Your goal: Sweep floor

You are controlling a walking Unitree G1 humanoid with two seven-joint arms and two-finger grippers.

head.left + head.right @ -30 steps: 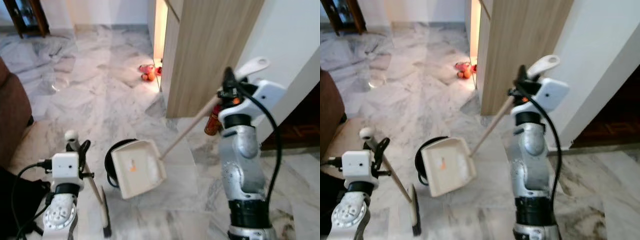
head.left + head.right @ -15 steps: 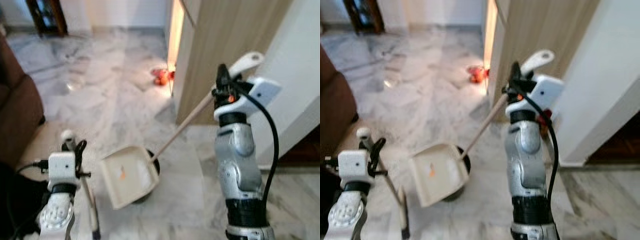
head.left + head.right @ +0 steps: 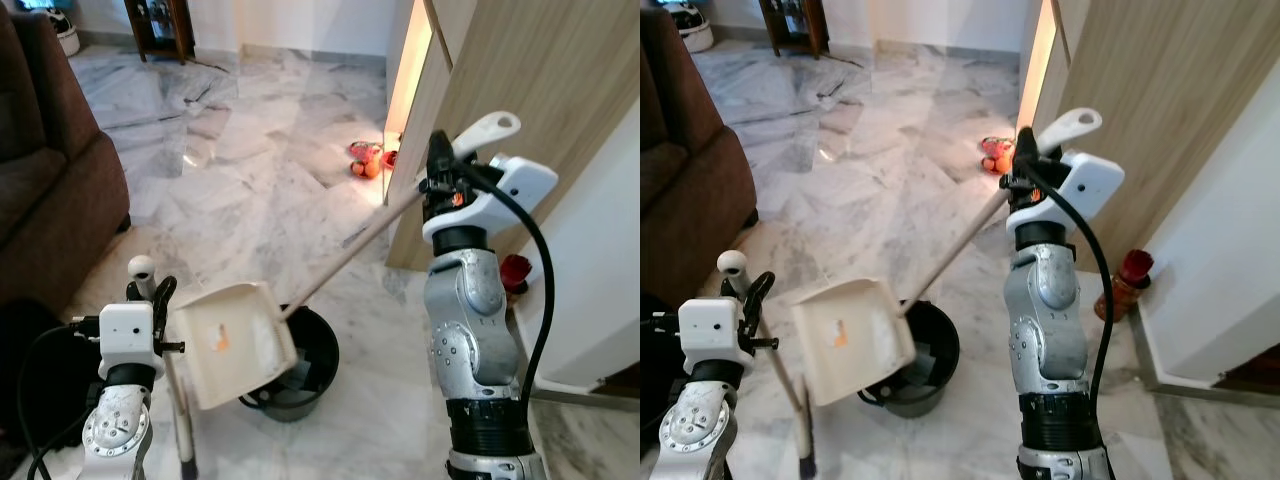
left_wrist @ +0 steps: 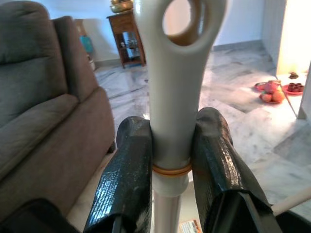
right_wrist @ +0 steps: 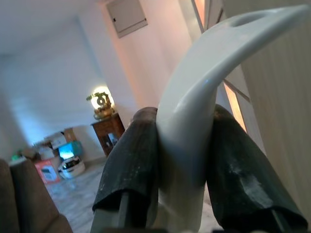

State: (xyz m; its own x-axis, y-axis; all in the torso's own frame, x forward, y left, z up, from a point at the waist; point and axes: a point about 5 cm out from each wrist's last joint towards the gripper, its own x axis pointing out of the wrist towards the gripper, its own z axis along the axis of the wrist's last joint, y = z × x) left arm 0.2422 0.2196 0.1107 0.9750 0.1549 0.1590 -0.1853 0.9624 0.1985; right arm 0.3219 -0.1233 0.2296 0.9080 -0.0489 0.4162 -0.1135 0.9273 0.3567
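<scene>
Dustpan (image 3: 232, 342) now over black bin (image 3: 300, 360), right gripper (image 5: 180, 160) clamping its handle. Left gripper (image 4: 172, 160) clamped on broom (image 3: 180, 400). Marble floor (image 3: 250, 170), sofa (image 3: 50, 190); broom head cut off.

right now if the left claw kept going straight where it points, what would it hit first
Likely the brown sofa, though depth is unclear. The left claw, shut on the broom handle, points across open marble floor toward it.

arms silver w/ black joints | wrist cams white | black cables | end effector fingers black

Glossy marble floor (image 3: 250, 180), plastic dustpan (image 3: 232, 343)
</scene>
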